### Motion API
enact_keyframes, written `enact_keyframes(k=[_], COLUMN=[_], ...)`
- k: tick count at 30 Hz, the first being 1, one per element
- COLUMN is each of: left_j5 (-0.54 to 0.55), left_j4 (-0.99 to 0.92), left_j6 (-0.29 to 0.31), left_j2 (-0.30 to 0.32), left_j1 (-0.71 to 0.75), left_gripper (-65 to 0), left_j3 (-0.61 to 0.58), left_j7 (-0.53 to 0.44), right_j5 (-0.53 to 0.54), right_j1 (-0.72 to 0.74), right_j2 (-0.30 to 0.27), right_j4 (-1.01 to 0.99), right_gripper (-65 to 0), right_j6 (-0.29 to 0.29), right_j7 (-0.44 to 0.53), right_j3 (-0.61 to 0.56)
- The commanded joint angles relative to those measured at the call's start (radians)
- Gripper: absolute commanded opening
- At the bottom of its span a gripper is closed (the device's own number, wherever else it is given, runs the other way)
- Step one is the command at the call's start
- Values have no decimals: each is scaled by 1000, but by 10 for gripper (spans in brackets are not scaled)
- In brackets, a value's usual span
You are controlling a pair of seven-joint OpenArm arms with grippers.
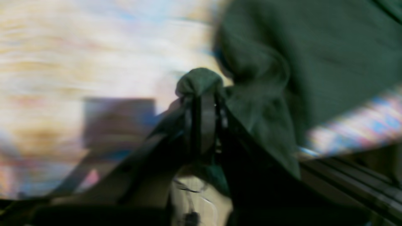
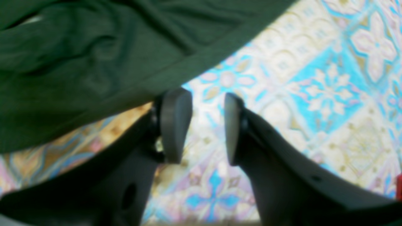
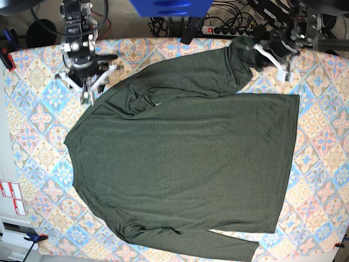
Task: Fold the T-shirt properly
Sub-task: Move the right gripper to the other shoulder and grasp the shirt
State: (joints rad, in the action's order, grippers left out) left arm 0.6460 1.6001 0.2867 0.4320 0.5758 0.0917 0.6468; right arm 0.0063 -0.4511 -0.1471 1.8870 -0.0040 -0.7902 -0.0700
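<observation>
The dark olive-green T-shirt (image 3: 185, 158) lies spread flat over most of the table, with one long sleeve folded along its bottom edge. My left gripper (image 3: 252, 50) is at the shirt's top right corner. In the blurred left wrist view it (image 1: 201, 91) is shut on a bunched fold of the shirt (image 1: 314, 62) and holds it raised. My right gripper (image 3: 87, 90) is at the shirt's top left edge. In the right wrist view it (image 2: 204, 125) is open and empty, and the shirt's edge (image 2: 78, 62) lies just beside its left finger.
A tablecloth (image 3: 43, 136) with a blue, pink and cream tile pattern covers the table. A blue box (image 3: 169, 6) and a power strip with cables (image 3: 223, 28) sit beyond the far edge. A red-and-white card (image 3: 5, 54) is at the left edge.
</observation>
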Motion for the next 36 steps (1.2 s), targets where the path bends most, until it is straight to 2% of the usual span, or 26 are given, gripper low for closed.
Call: enact_keyframes(k=[1,9,22,31,36], left_j5=[16,18,18,18,18], left_j4=[26,26,128,144,144], left_j6=[18,18,18,18,18], left_j2=[6,5,9,6,8], left_j1=[8,11,52,74,75], left_gripper=[-650,-650,-650,-650,-650], left_j3=[4,6,12,99,104], left_j7=[-20,-20,-28,-26,-26], right_j5=[2,4,4,4,4], right_j1=[45,196,318,335,357], right_j2=[-6,-6,-6,-6,-6], right_j4=[18,-102,-290,-396,-441], right_gripper=[-413,-405,-405,-405,-405], right_j6=[3,6,6,8,9], right_j7=[24,-11,-5,-4,-2], right_j3=[2,2,3,132,151])
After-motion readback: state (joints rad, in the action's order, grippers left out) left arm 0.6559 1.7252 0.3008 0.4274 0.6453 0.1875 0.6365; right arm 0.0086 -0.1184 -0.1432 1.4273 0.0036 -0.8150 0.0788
